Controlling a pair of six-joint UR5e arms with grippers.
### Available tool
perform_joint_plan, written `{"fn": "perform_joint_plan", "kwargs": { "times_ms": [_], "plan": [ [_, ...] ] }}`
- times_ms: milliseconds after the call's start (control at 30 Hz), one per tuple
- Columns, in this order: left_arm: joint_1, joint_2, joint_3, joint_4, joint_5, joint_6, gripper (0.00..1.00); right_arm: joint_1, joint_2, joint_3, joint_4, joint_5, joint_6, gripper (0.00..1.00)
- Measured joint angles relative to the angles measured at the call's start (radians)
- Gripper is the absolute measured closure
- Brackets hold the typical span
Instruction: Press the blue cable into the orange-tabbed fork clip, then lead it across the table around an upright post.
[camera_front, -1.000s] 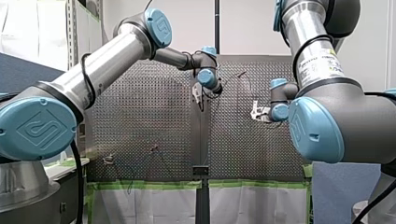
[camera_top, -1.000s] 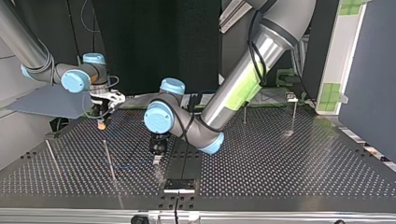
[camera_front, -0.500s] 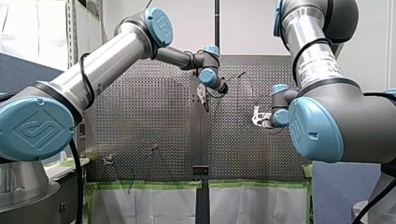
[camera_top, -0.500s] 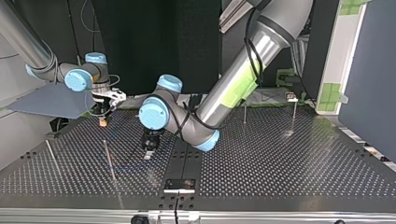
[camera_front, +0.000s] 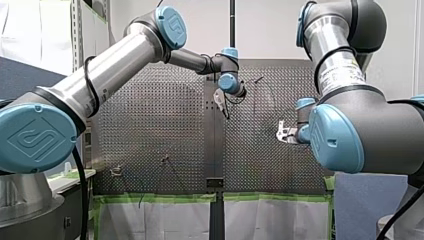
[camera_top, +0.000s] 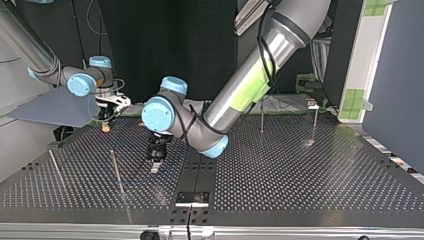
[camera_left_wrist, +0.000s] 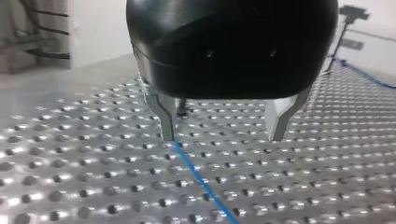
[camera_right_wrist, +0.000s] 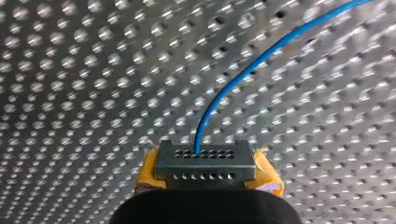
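Blue cable (camera_right_wrist: 224, 93): thin single strand, one end running into a grey perforated block in my right gripper (camera_right_wrist: 205, 164), which is closed on it between yellow pads (camera_right_wrist: 147, 170). From there it arcs away over the perforated table (camera_right_wrist: 70, 93). The left wrist view shows a blue cable, likely the same one, lying flat on the table and running out from right beside one metal fingertip of my left gripper (camera_left_wrist: 223, 137). Left gripper is spread wide, tips low over the table, nothing held. The cable sits at one fingertip, not centred in the gap.

Top view: right gripper hangs above the table at the view's left, left gripper is down near the middle. An upright post (camera_top: 116, 170) stands just beside the left gripper, with a faint blue line on the table near it. Orange-tabbed clip: cannot pick it out in any view. The orange under the right gripper looks like its pads.

Handling, judged: light, limp, smooth jacket. It will sag and follow whatever pulls it, and may slip through a loose pinch. Best hold is a firm pinch across the strand, close to the stretch being pressed or bent round the post. A far grip just leaves slack. Left gripper would need a sideways shift to centre the cable before closing. Risk: riding up off the post.
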Motion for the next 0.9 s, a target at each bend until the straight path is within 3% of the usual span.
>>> {"fn": "perform_joint_plan", "kwargs": {
  "times_ms": [300, 900],
  "plan": [
    [-0.004, 0.0, 0.0, 0.064, -0.039, -0.038, 0.09, -0.007, 0.047, 0.0, -0.006, 0.005, -0.004, 1.0],
    [-0.006, 0.0, 0.0, 0.032, -0.028, -0.042, 0.09, -0.021, 0.108, 0.0, -0.02, 0.009, -0.009, 1.0]
  ]
}}
